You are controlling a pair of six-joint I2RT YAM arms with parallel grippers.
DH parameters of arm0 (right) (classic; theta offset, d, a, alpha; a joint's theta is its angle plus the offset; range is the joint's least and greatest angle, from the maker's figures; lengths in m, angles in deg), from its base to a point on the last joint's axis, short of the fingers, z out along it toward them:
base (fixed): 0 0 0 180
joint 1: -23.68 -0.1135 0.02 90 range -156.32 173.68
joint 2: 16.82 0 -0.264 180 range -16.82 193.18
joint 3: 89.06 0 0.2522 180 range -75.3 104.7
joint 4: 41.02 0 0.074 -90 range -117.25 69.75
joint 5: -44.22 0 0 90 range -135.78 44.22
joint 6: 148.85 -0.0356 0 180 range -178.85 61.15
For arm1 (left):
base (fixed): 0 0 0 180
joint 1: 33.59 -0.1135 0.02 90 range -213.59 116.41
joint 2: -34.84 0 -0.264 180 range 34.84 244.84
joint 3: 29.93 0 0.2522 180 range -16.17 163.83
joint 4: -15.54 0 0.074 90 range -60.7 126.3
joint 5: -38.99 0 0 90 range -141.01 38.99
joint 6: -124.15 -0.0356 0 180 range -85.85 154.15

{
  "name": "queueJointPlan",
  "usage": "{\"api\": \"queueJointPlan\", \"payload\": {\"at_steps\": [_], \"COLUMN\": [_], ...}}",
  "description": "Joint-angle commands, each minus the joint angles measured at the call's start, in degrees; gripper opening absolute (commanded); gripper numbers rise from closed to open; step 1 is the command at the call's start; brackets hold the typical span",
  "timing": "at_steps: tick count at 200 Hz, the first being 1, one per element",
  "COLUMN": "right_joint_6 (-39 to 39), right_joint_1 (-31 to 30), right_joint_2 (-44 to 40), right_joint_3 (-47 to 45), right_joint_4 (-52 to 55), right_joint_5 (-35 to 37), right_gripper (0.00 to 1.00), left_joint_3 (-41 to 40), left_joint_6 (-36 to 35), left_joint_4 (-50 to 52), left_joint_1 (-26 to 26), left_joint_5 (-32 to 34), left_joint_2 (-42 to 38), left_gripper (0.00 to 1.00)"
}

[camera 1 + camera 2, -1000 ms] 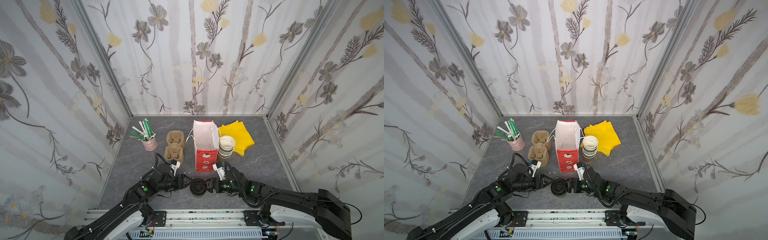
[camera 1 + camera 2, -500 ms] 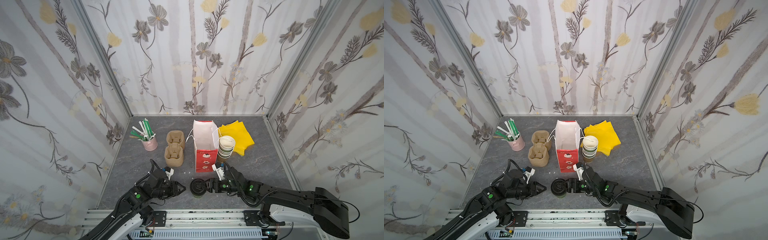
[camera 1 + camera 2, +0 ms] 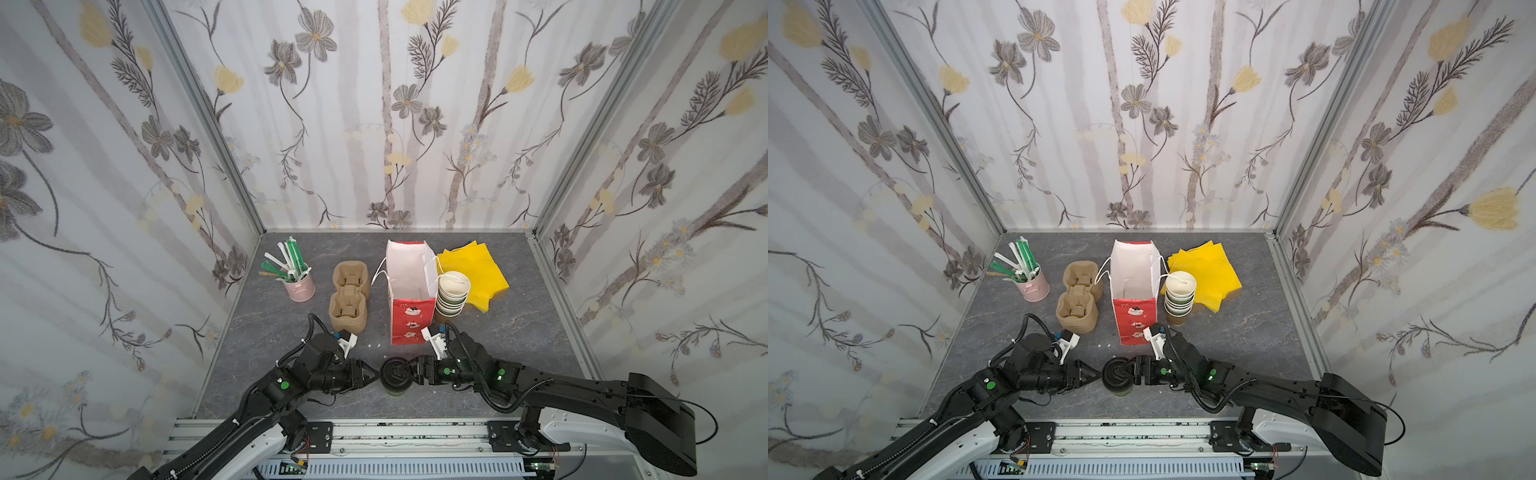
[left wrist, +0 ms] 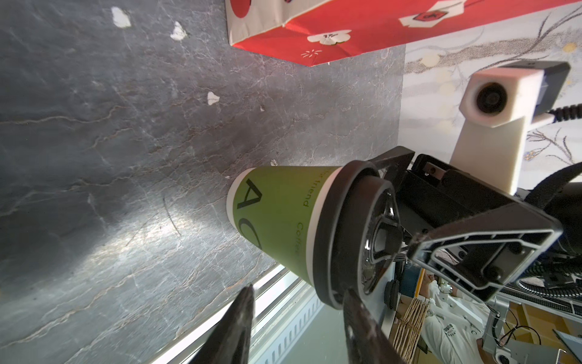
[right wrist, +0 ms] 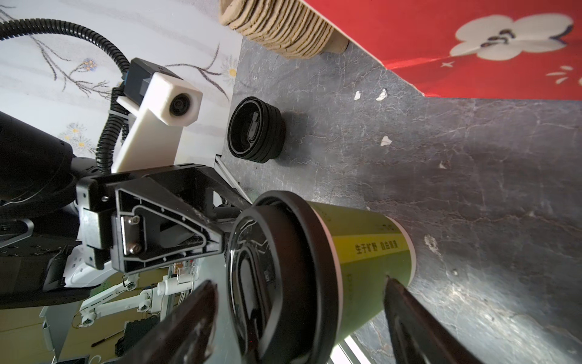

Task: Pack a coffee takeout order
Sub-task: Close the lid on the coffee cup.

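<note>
The black-lidded green paper cup (image 3: 397,374) (image 3: 1119,376) stands upright near the table's front edge. My left gripper (image 3: 373,372) (image 4: 299,302) is at its left, open, with nothing between the fingers and one fingertip (image 4: 356,305) at the lid's rim. On the cup's right is my right gripper (image 3: 415,369) (image 5: 302,293), open wide; in the right wrist view the cup (image 5: 362,258) shows between its fingers, and contact is unclear. The red paper bag (image 3: 411,320) stands open behind the cup. Left of it are tan carriers (image 3: 349,311), right of it yellow napkins (image 3: 478,270), and green straws (image 3: 286,262) stand at the back left.
A stack of paper cups (image 3: 453,295) stands against the bag's right side. The straws sit in a pink tin (image 3: 301,289). A stack of black lids (image 5: 255,132) lies on the table beyond the left gripper. Small white scraps (image 3: 374,345) lie before the bag. The table's front rail is just in front of the cup.
My left gripper drew back to the front left, then returned to the cup's left side with narrower jaws. The right gripper stayed at the cup, and its jaws narrowed a little.
</note>
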Motion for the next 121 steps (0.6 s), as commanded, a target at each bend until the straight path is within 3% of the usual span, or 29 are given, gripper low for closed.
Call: {"api": "queueJointPlan", "payload": {"at_steps": [1, 121], "right_joint_6": [0.47, 0.51], "right_joint_1": [-0.04, -0.44], "right_joint_2": [-0.04, 1.34], "right_joint_3": [0.47, 0.83], "right_joint_4": [-1.78, -1.09], "right_joint_5": [-0.13, -0.32], "right_gripper": [0.83, 0.81], "left_joint_3": [-0.59, -1.88], "left_joint_6": [0.50, 0.55], "left_joint_4": [-3.32, -5.52], "left_joint_1": [0.12, 0.45], "left_joint_5": [-0.82, -1.11], "left_joint_2": [0.86, 3.72], "left_gripper": [0.47, 0.41]}}
